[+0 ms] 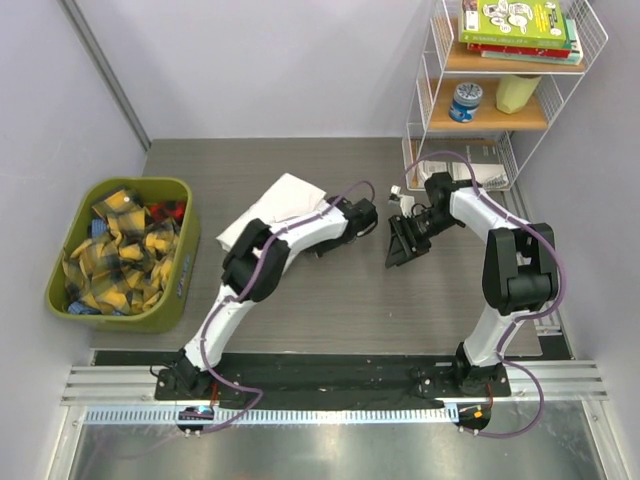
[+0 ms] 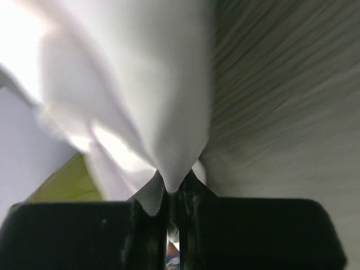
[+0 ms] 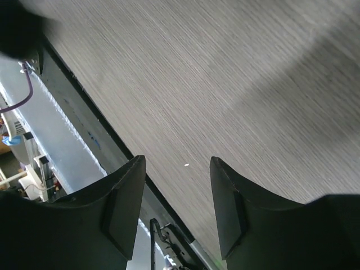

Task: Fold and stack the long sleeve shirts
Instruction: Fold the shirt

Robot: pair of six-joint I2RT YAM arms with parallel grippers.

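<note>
Left gripper (image 1: pixel 368 218) mid-table, white long sleeve shirt (image 1: pixel 278 203) bunched just behind its arm on grey table (image 1: pixel 330 300), right gripper (image 1: pixel 403 245) near, left wrist view, jaws pinched tight on shirt fold, right wrist view, jaws parted about halfway, holding nothing, over table

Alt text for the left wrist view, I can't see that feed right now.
The left gripper is shut on a pinched fold of a white shirt, which fills the upper left. Grey wood-grain table shows on the right.

Left gripper (image 2: pixel 169 194) pinched tight on a white shirt (image 2: pixel 140 84); right gripper (image 3: pixel 177 169) (tilted downward) stands parted, both arms bent inward
</note>
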